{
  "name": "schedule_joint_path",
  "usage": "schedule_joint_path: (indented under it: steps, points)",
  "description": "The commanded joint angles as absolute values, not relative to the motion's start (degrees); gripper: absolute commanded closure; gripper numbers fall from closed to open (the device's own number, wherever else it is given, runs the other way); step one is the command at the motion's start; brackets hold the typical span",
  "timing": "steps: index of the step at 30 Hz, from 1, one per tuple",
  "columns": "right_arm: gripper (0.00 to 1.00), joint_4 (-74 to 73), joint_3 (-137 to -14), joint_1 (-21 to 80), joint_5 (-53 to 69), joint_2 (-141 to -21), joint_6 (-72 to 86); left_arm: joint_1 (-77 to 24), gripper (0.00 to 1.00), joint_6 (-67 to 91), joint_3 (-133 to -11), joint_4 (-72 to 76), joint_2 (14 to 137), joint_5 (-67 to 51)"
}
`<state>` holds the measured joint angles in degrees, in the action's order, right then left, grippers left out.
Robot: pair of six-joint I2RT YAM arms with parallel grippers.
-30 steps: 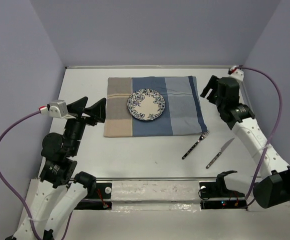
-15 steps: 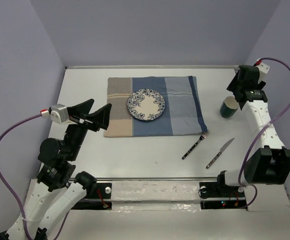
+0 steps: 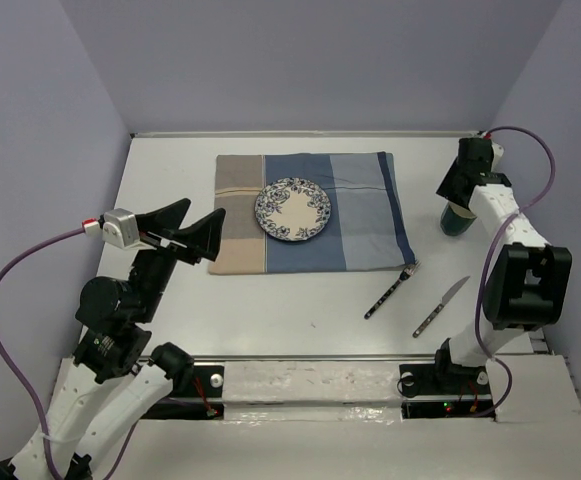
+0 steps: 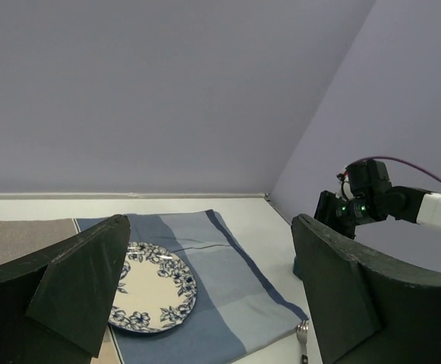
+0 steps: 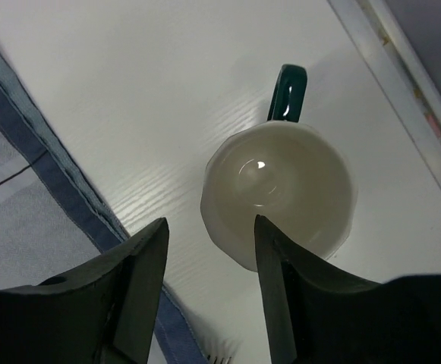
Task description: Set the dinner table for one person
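Right gripper (image 5: pixel 209 227) half open above mug (image 5: pixel 281 193), far right of table (image 3: pixel 290 310); one finger outside rim, other over hollow, likely to pinch wall. Left gripper (image 3: pixel 202 215) released, parked by placemat's (image 3: pixel 360 220) left edge, out of way.

The large, flat, white rectangular bench (image 3: pixel 300 310) with thin metal edging lies level and fills most of the top view. Its far edge and both side edges meet pale lilac walls (image 3: pixel 300 60), and a metal strip runs along the near edge. Near the far right corner, the right wrist view shows a faint wood-like grain in the matt white surface.
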<state>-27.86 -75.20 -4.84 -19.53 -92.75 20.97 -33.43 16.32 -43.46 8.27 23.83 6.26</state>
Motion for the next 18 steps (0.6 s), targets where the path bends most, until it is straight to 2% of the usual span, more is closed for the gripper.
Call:
schedule_joint_path:
  steps: [1,3,6,13,15,16,18]
  points:
    - [0.48,-24.6,-74.0,-4.7,-17.1,-94.0,21.9,-33.8,0.01,15.0,-42.7,11.2,23.2,6.5]
    - [0.53,-24.0,-73.8,-4.7,-17.0,-94.9,22.0,-33.8,0.01,15.0,-42.7,11.2,23.2,6.6]
    - [0.55,-23.8,-74.5,-4.7,-16.8,-96.6,21.5,-33.8,0.01,15.0,-42.7,11.3,23.2,6.4]
    - [0.77,-23.8,-76.2,-4.7,-19.1,-98.1,20.5,-33.8,0.01,15.0,-42.6,11.3,23.2,6.2]
    - [0.78,-23.7,-76.7,-4.7,-19.9,-98.9,19.6,-33.8,0.01,14.9,-42.5,11.3,23.1,6.2]
    - [0.9,-23.8,-77.3,-4.7,-21.1,-99.1,19.3,-33.8,0.01,14.9,-42.5,11.4,23.0,6.3]
    - [1.0,-23.9,-78.0,-4.7,-22.1,-99.6,18.3,-33.8,0.01,14.9,-42.5,11.4,22.9,6.5]
